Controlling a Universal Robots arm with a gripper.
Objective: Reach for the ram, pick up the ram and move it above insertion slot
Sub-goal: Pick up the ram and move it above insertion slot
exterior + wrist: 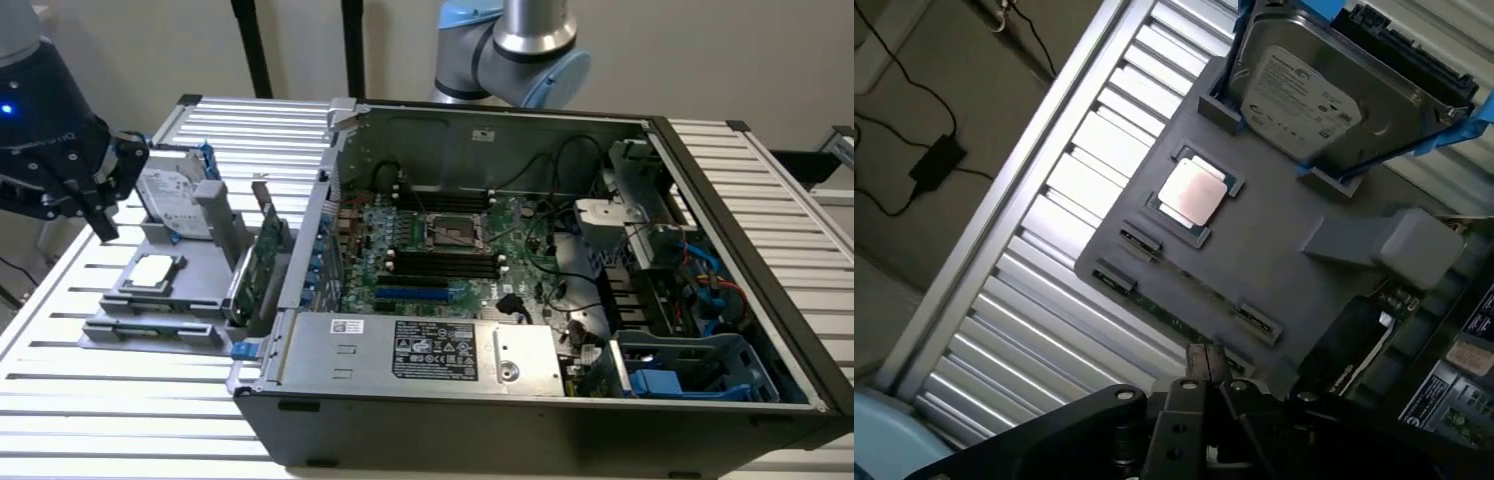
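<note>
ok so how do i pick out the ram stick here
Beside the open grey computer case, on the exterior view's left, sits a flat grey holder tray. Along its edge, past the square silver processor chip, lies the ram: a long, thin green circuit-board strip, far narrower than the silver hard drive.

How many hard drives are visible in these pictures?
1. The hard drive stands tilted on the gray holder, beside the silver chip. Others may be hidden inside the computer case.

exterior: high, angled down on open computer case | wrist: close above grey holder | shared: holder, hard drive
</note>
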